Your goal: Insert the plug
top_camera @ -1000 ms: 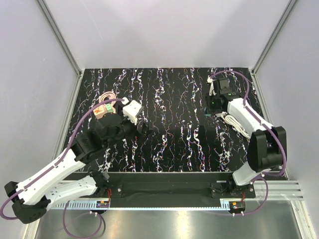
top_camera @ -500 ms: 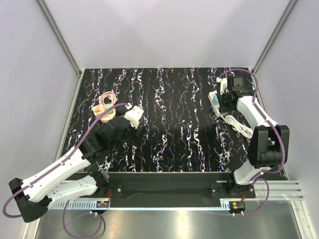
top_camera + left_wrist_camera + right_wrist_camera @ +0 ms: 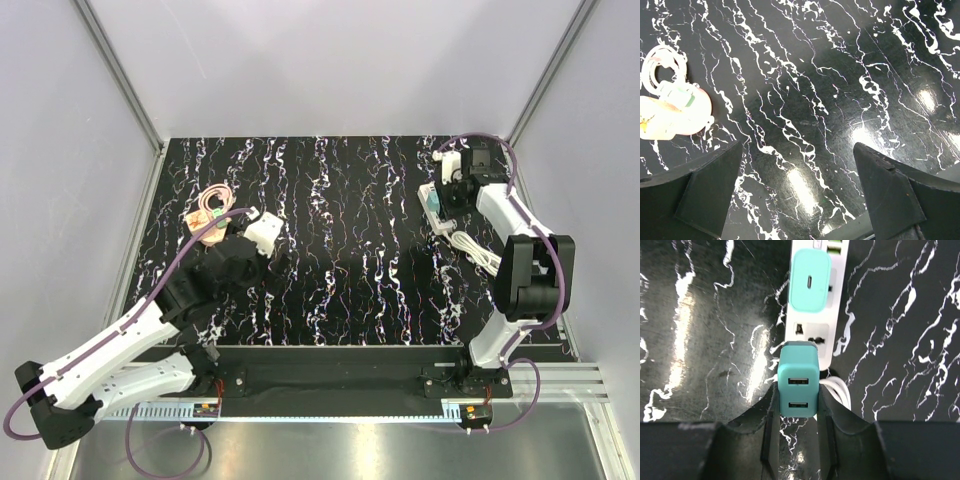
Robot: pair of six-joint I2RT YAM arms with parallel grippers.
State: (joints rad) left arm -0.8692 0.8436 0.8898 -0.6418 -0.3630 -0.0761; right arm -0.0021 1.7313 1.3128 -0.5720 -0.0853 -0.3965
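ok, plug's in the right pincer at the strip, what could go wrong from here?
The plug in the right pincer hides its prongs, so it may meet the free socket of the power strip misaligned. The mint-green plug fills the next socket; a bump is possible. The left pincer hangs open far away, so the unbraced strip may slide.

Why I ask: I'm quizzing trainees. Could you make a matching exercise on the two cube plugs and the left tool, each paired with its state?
Things:
1. small teal-blue cube plug
2. paler mint-green cube plug
3. left tool

States:
A. open, holding nothing
B. seated on the white plastic power strip
C. gripped by the right tool

Pairs: 1-C, 2-B, 3-A
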